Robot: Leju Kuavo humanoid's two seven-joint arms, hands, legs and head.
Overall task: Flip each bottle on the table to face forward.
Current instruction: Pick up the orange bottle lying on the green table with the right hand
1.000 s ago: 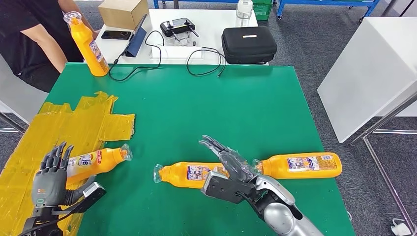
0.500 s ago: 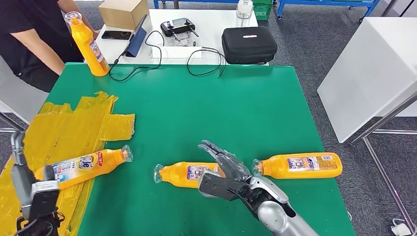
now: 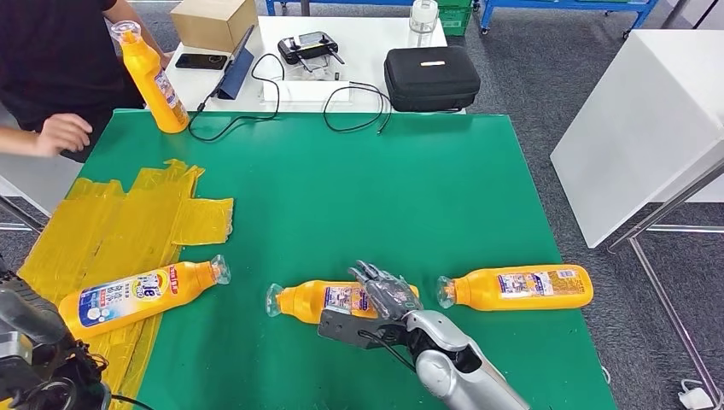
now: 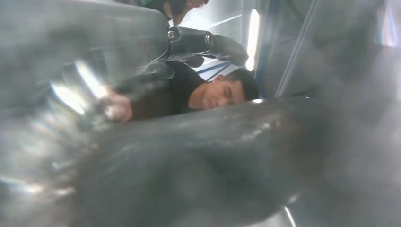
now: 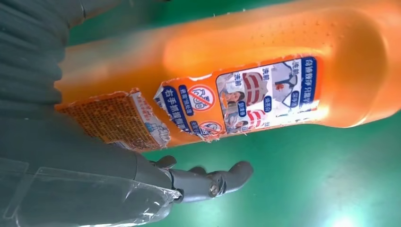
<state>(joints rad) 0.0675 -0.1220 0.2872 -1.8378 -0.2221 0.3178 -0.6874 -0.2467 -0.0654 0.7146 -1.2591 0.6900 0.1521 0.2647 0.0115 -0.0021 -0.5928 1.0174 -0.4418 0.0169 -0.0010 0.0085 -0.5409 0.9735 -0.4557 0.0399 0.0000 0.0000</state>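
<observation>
1. The right hand (image 3: 382,295) lies over the base end of the middle bottle (image 3: 320,301), fingers (image 3: 388,286) draped across its top and the thumb (image 5: 208,182) reaching beside it on the near side; whether the fingers actually grip it cannot be told
2. That middle bottle lies on its side on the green table (image 3: 341,188), cap pointing to the robot's left, and in the right wrist view its torn back label (image 5: 227,101) faces up
3. The right bottle (image 3: 516,287) lies on its side just beyond the hand, cap toward the middle bottle, near the table's right edge
4. The left bottle (image 3: 141,290) lies on its side partly on the yellow tape patch (image 3: 119,226), its blue and white label facing up, cap pointing right
5. A fourth bottle (image 3: 154,77) stands upright at the far left corner of the table
6. The left wrist view is blurred, but the left hand is open and empty, raised above the table
7. A person's hand (image 3: 58,133) hovers by the table's far left edge
8. A black case (image 3: 431,77) sits on the white table behind
</observation>
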